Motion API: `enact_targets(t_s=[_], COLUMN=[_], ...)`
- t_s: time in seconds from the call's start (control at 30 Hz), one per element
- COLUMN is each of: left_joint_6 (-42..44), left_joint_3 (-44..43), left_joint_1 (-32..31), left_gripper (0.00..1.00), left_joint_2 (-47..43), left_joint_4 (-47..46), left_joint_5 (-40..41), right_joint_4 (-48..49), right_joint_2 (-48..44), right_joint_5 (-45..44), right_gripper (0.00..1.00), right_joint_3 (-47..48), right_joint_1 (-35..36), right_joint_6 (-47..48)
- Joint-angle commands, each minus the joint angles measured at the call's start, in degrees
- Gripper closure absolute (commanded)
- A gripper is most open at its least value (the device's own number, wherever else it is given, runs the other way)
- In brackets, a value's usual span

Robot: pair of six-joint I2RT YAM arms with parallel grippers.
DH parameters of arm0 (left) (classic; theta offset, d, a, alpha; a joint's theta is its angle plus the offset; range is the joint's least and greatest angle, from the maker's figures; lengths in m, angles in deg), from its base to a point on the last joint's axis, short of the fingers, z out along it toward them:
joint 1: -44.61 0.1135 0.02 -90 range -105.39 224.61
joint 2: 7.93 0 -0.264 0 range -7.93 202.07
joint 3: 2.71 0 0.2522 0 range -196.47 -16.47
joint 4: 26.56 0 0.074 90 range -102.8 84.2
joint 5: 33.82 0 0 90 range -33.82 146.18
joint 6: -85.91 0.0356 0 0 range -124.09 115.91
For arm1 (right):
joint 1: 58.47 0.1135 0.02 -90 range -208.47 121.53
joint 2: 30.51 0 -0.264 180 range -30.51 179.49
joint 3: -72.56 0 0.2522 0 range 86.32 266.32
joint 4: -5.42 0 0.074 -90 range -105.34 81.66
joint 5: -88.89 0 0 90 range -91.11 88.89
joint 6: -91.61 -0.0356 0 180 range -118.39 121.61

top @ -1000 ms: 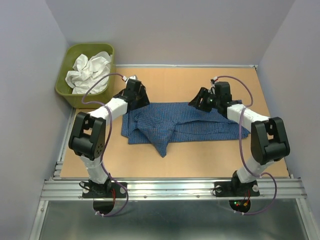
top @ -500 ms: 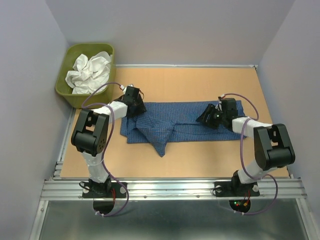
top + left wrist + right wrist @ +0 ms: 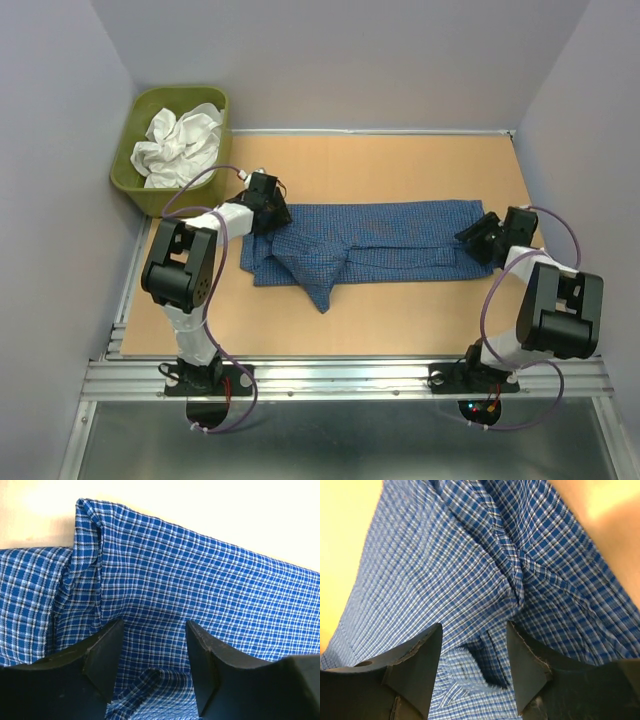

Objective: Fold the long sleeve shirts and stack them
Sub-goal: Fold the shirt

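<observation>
The left claw (image 3: pixel 152 666) stands with fingers apart, low over the left end of the dark blue checked shirt (image 3: pixel 380 240), cloth showing in the gap. The right claw (image 3: pixel 472 667) is likewise spread over the shirt's right end, a small pucker of cloth between its fingers. The shirt lies stretched on the table (image 3: pixel 400 165) from one claw to the other. Beyond the left claw, the white garment (image 3: pixel 180 140) sits crumpled in the green tub (image 3: pixel 128 165)

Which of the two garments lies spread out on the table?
The blue checked shirt, stretched flat across the table. The white garment is instead crumpled inside the green tub at the far left corner.
</observation>
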Motion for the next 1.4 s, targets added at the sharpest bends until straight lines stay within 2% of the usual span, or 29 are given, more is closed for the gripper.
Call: enact_targets(t_s=[0.0,0.1,0.2,0.23,0.3,0.33,0.4,0.43,0.53,0.63,0.83,1.03,1.23,1.3,1.37], left_joint_6=[0.2,1.87,4.24,5.12,7.4,8.11,10.83,11.71,15.05,16.11,15.5,16.73,17.43,17.43,17.43], left_joint_3=[0.19,-2.88,-3.77,-3.6,-3.07,-1.85,0.95,2.11,7.54,12.74,20.82,22.25,21.28,21.28,21.19], left_joint_1=[0.61,0.44,0.26,0.26,0.26,0.35,0.35,0.35,0.52,0.61,0.79,0.79,0.79,0.79,0.79], left_gripper=[0.34,0.27,0.21,0.18,0.16,0.1,0.05,0.05,0.05,0.05,0.05,0.05,0.05,0.06,0.06], left_joint_2=[-5.27,-9.66,-14.85,-16.17,-20.47,-21.88,-26.53,-29.6,-35.22,-38.76,-45.79,-45.54,-43.34,-43.16,-43.16], left_joint_4=[4.15,5.47,5.91,5.91,5.91,5.74,5.3,5.21,4.33,3.54,0.21,-1.82,-1.65,-1.73,-1.82], left_joint_5=[0.29,0.64,0.82,0.82,1.69,2.22,4.68,7.47,13.27,16.89,17.6,20.06,22.44,22.79,22.97], right_joint_4=[-0.3,-1.88,-4.78,-5.31,-6.72,-6.81,-6.72,-6.81,-7.16,-7.34,-10.59,-12.52,-14.98,-15.86,-16.91], right_joint_2=[-5.62,-8.87,-10.46,-10.63,-10.11,-9.85,-8.18,-7.57,-4.14,-0.8,7.36,12.39,16.43,16.87,16.7], right_joint_5=[-1.86,1.83,4.82,5.61,7.45,8.24,10.62,11.58,15.61,20.1,29.15,32.42,36.46,36.82,36.03], right_gripper=[0.41,0.38,0.34,0.33,0.3,0.29,0.28,0.27,0.25,0.22,0.17,0.17,0.24,0.3,0.46], right_joint_3=[-0.22,1.89,5.13,6.19,7.69,8.92,10.06,11.38,14.8,17.1,23.16,27.47,30.02,29.76,29.23], right_joint_1=[0.05,1.72,8.91,13.98,19.27,24.09,28.69,33.06,40.1,43.2,46.19,48.92,50.24,50.68,50.77], right_joint_6=[0.36,3.96,9.14,10.37,13.89,14.94,18.19,19.42,27.23,31.55,41.49,47.21,49.41,49.76,50.11])
